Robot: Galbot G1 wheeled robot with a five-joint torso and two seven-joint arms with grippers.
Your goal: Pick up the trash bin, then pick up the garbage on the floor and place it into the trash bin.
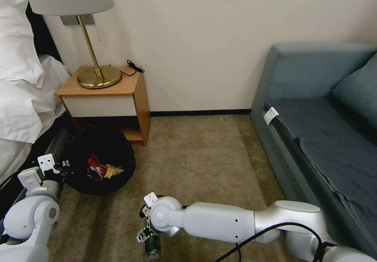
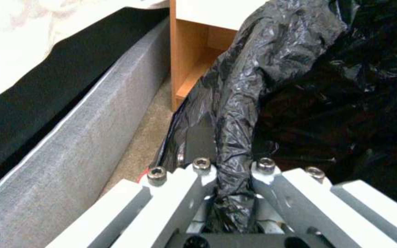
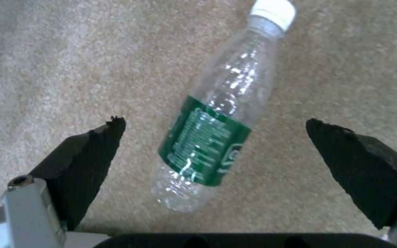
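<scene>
Bottle (image 3: 217,131) is lying mid-frame on carpet (image 3: 47,51) between the wide-spread right gripper (image 3: 214,134) fingers; left gripper (image 2: 228,172) is pinching the bin (image 1: 98,162) rim.

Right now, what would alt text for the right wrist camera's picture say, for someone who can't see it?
A clear plastic bottle with a green label and white cap lies on beige carpet, between the right gripper's two open black fingertips, which do not touch it.
</scene>
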